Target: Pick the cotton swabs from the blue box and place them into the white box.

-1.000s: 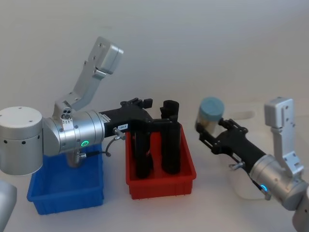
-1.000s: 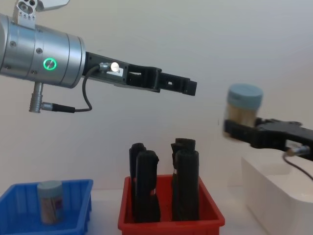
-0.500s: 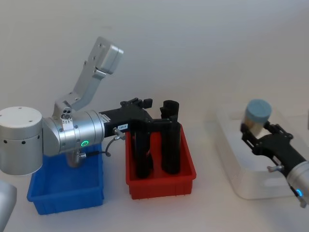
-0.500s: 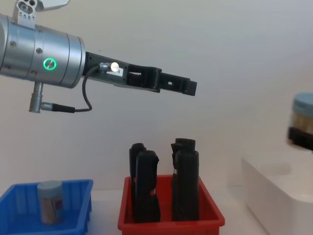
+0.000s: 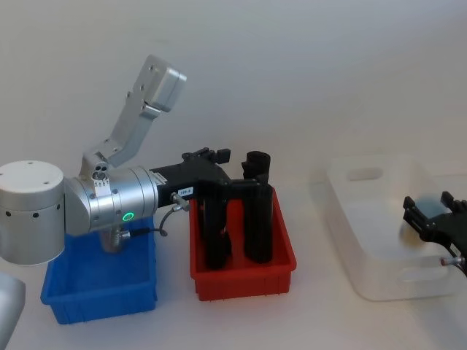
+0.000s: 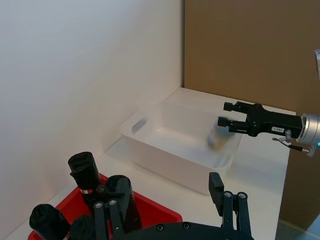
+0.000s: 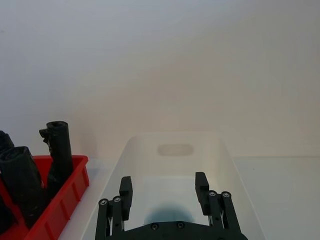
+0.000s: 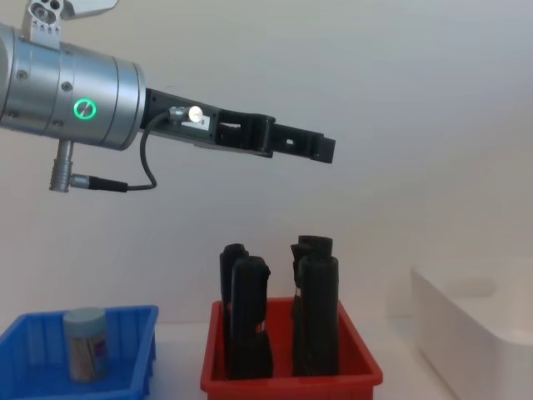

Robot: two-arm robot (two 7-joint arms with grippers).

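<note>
Over the white box [image 5: 379,286] my right gripper [image 5: 432,211] stands open. A cotton swab tub [image 6: 216,139] shows as a blur just under its fingers, inside the box; its pale blue cap [image 7: 164,216] lies below the open right gripper [image 7: 163,192]. Another tub of cotton swabs [image 8: 86,343] stands upright in the blue box [image 8: 133,367]. My left gripper [image 8: 323,150] hangs open and empty high above the red bin, and the left arm covers part of the blue box [image 5: 98,288].
A red bin [image 5: 244,275] with several tall black upright objects [image 5: 257,219] stands between the blue box and the white box [image 8: 466,315]. A plain wall stands close behind. Bare table lies in front of the bins.
My right gripper carried the tub rightward from beside the red bin to over the white box, lowered, and opened; the tub left its fingers. The left arm has not moved.
</note>
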